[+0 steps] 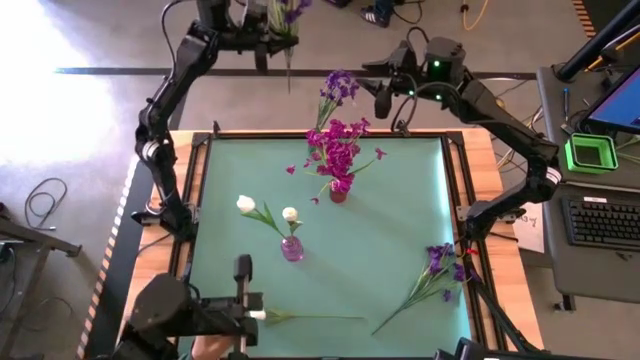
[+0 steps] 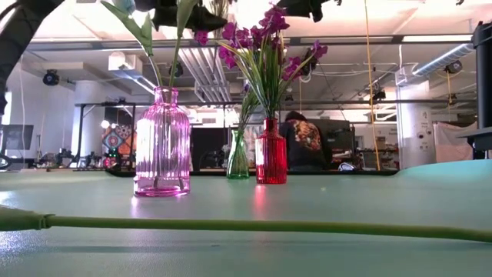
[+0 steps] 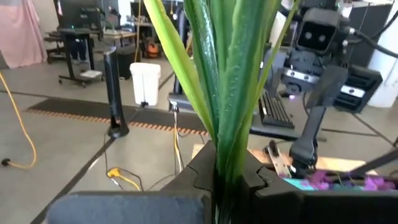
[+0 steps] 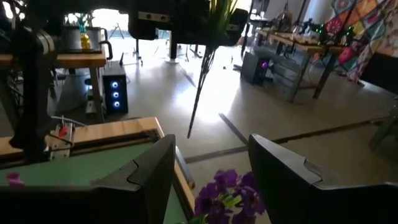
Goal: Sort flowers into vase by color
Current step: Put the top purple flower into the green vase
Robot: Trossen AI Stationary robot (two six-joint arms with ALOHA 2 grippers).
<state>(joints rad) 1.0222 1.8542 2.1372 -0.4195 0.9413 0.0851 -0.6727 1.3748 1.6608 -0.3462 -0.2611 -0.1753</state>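
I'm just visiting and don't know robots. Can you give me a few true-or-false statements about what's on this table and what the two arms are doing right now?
1. The left gripper is shut on a green stem. True.
2. The right gripper is clamped on a white flower. False: it is open and empty, above purple blooms.
3. Two white flowers stand in the pink vase. True.
4. The red vase holds white flowers. False: it holds magenta ones.
5. Purple flowers lie loose on the mat. True.
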